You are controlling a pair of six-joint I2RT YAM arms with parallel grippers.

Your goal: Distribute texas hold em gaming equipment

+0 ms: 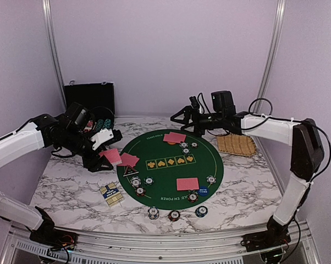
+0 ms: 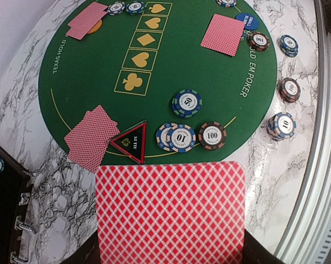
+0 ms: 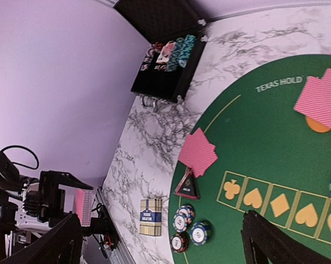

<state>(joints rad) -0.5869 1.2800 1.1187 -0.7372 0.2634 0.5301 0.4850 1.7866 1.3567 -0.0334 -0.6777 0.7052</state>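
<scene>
My left gripper [image 1: 105, 152] is shut on red-backed playing cards [image 2: 171, 212], held above the left rim of the round green mat [image 1: 171, 159]. Card pairs lie on the mat at its left [image 2: 90, 137], near side [image 2: 223, 34] and far side [image 2: 87, 19]. A black triangular button [image 2: 131, 141] sits beside several chips [image 2: 186, 103]. A blue button [image 2: 247, 21] lies by the near pair, and an orange button [image 3: 318, 125] shows under the far pair. Three chip stacks [image 1: 174, 215] stand off the mat's near edge. My right gripper [image 1: 180, 120] hovers open and empty over the far side.
A card box [image 1: 110, 193] lies on the marble left of the mat. The open black case [image 1: 89, 99] with chips stands at the back left. A tan woven tray [image 1: 236, 144] sits at the right, under my right arm.
</scene>
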